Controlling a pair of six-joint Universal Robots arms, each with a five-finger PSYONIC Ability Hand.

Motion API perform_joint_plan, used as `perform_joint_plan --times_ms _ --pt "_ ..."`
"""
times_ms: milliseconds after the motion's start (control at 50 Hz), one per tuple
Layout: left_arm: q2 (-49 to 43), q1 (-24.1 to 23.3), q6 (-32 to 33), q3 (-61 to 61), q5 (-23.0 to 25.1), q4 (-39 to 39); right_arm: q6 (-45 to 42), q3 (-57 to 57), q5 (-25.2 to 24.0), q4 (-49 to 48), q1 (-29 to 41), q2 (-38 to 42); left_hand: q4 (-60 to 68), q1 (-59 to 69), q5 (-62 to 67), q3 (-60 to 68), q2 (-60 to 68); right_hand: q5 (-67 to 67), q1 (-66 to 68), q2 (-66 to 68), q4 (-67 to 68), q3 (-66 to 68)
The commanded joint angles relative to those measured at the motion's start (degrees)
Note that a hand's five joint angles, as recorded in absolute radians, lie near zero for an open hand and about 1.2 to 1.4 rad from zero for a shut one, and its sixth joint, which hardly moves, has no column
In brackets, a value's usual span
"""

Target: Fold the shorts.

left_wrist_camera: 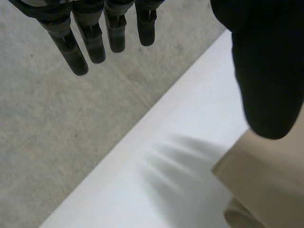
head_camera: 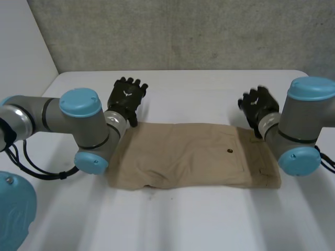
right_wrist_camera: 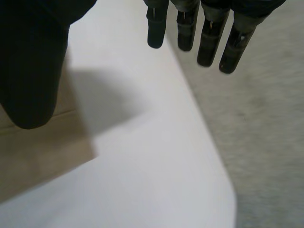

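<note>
The tan shorts [head_camera: 193,155] lie folded in a long flat rectangle across the middle of the white table [head_camera: 172,225], a dark button on the upper layer. My left hand [head_camera: 127,97] hovers above the table just beyond the shorts' far left corner, fingers straight and empty. In the left wrist view the fingers [left_wrist_camera: 95,40] are spread over the table's far edge, and a corner of the shorts [left_wrist_camera: 266,175] lies below the thumb. My right hand [head_camera: 257,106] hangs open past the far right corner. Its fingers [right_wrist_camera: 209,40] are straight, and the shorts [right_wrist_camera: 42,147] lie under the thumb.
A grey concrete wall [head_camera: 178,31] rises behind the table's far edge. In the wrist views the grey wall [left_wrist_camera: 57,142] lies beyond the table edge [right_wrist_camera: 209,142]. Bare white table surrounds the shorts on every side.
</note>
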Motion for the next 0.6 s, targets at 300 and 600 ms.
perform_joint_plan --times_ms 300,600 --pt "29.7 -3.3 -4.9 -31.6 -0.2 -1.1 21.5 25.1 -4.7 5.4 -1.6 -30.7 -1.4 -0.1 -1.9 -1.9 -1.6 0.7 4.0 1.9 1.6 1.7" --pt "38.2 -2.9 -15.0 -45.6 0.1 -3.2 25.5 47.3 -13.9 1.2 -10.4 -33.9 -1.6 -0.3 -2.1 -2.1 -1.8 16.6 19.9 17.7 17.4 17.6"
